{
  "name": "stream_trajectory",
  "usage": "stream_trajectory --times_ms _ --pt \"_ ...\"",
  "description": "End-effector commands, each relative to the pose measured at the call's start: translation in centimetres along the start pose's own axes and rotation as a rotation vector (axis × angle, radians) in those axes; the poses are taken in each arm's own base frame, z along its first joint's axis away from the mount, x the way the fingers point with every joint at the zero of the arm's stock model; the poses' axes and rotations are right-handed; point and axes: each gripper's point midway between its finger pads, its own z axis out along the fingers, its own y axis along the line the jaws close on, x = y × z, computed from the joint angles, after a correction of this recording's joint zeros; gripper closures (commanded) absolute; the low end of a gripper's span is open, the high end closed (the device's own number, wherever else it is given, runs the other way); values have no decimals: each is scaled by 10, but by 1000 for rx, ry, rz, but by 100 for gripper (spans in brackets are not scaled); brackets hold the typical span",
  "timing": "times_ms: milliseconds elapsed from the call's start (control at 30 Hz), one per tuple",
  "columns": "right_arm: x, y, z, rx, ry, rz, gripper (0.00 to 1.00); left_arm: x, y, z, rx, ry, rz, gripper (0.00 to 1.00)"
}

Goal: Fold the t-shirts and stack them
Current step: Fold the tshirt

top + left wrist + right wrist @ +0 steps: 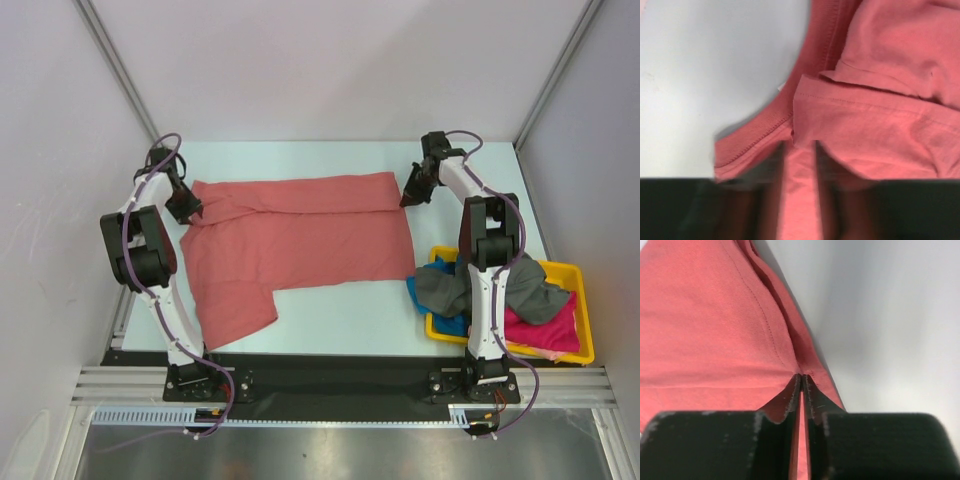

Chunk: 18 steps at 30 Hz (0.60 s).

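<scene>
A salmon-red t-shirt [300, 245] lies spread on the pale table, its far edge folded over toward me. My left gripper [187, 208] sits at the shirt's far left corner by the collar. In the left wrist view its blurred fingers [799, 145] stand slightly apart over the red cloth [880, 125], open. My right gripper [411, 195] is at the far right corner. In the right wrist view it [801, 376] is shut on the hem of the red shirt [705, 330]. A dark grey t-shirt [440, 285], a blue one [450, 325] and a magenta one [550, 325] are heaped at the right.
The yellow tray [570, 268] holding the heap stands at the near right, beside the right arm's base. White walls close in the table on the left, back and right. Bare table [330, 310] shows between the red shirt and the near edge.
</scene>
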Motion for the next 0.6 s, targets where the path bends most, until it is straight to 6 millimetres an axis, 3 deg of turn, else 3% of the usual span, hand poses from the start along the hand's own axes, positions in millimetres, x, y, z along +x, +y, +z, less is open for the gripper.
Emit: stream_trajectory --times_ms 0,67,167,300,333,400,567 --pt "-14 -5 -11 14 -35 -27 87 -12 1 -23 -6 -71 -3 58" --pt "-24 -2 -13 0 -72 -49 70 -23 0 -31 -1 -118 1 42" --pt "-49 10 -20 -35 -167 -89 54 -52 -10 -44 49 -224 -4 33" --pt "-75 24 -16 -85 -233 -174 51 -89 -40 -41 174 -322 14 33" --pt "-81 28 -16 -96 -247 -187 51 -88 -45 -27 197 -302 24 34" --pt "-85 24 -1 -96 -239 -186 51 -101 -51 -20 204 -331 26 35" --pt "-106 44 5 -239 -279 -160 47 -138 -64 4 239 -380 44 36"
